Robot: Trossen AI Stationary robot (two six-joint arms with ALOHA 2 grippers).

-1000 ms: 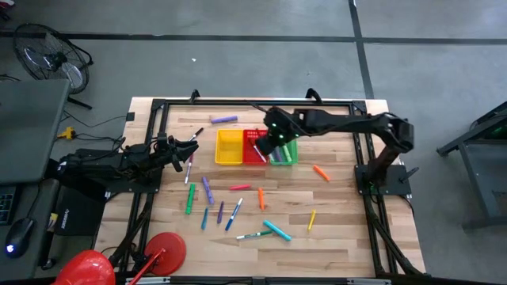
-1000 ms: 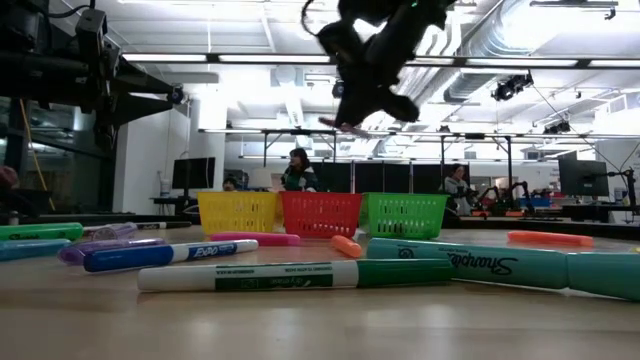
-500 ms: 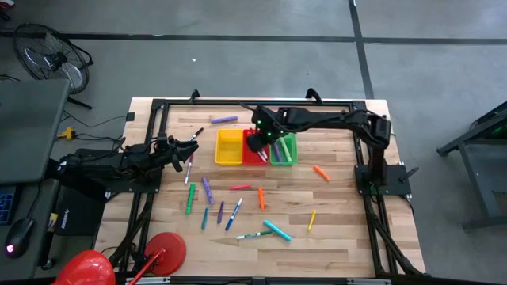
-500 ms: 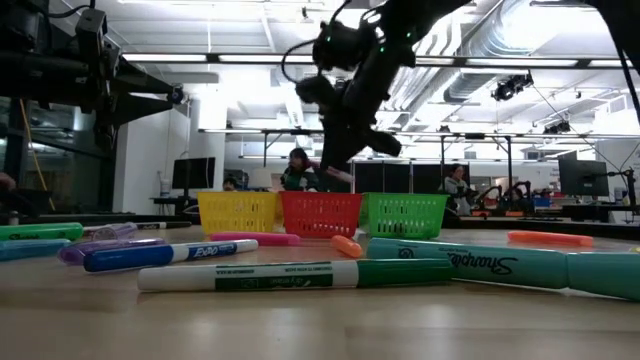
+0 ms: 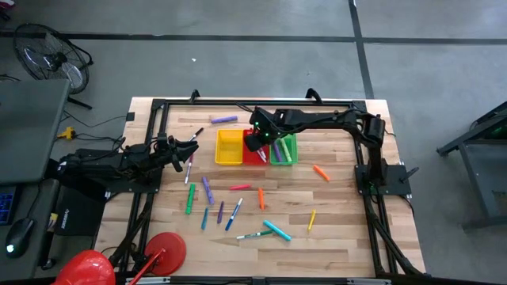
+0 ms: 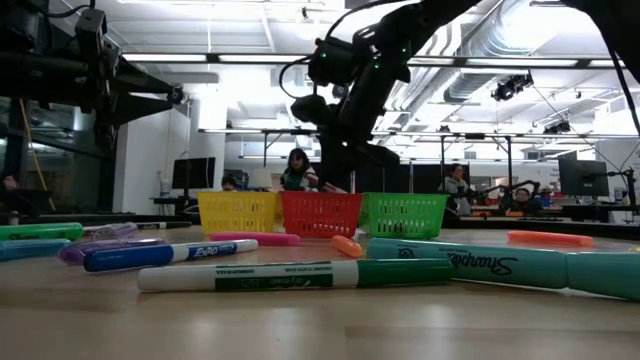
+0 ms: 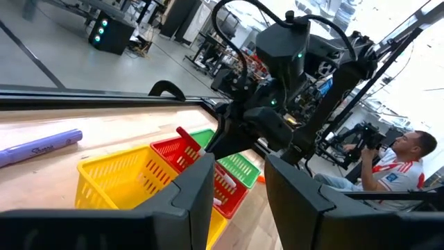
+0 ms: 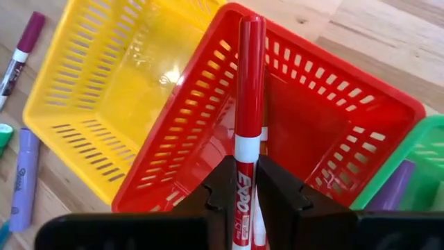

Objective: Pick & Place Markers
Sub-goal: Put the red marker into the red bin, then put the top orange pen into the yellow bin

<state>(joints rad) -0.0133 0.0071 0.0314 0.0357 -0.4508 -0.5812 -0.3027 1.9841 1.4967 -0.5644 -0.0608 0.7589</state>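
My right gripper (image 8: 246, 182) hangs just above the red basket (image 8: 326, 66), shut on a red marker (image 8: 248, 104); in the high view it (image 5: 253, 142) covers that basket's left part. The yellow basket (image 5: 229, 146) stands to its left and the green basket (image 5: 283, 150) to its right, with a purple marker inside (image 8: 388, 187). Several other markers lie flat on the wooden table, among them a purple one (image 5: 224, 119) and an orange one (image 5: 320, 172). My left gripper (image 5: 192, 148) waits open at the table's left edge. My right gripper pinches the red marker between its two fingers on the barrel by the EXPO print (image 8: 244, 186). The fingers slant down from the table's right side. The marker lies along them and sticks out ahead over the red basket's inside, lifted clear of the table.
The three baskets (image 6: 320, 213) stand in a row at the table's far middle. Loose markers are scattered across the near half (image 5: 238, 214), and green, blue and teal ones lie close to the low camera (image 6: 290, 273). People sit in the room behind the table.
My right gripper has come down and toward the table's left, from above the green basket's side to just over the red basket. It has carried the red marker with it and tipped slightly steeper.
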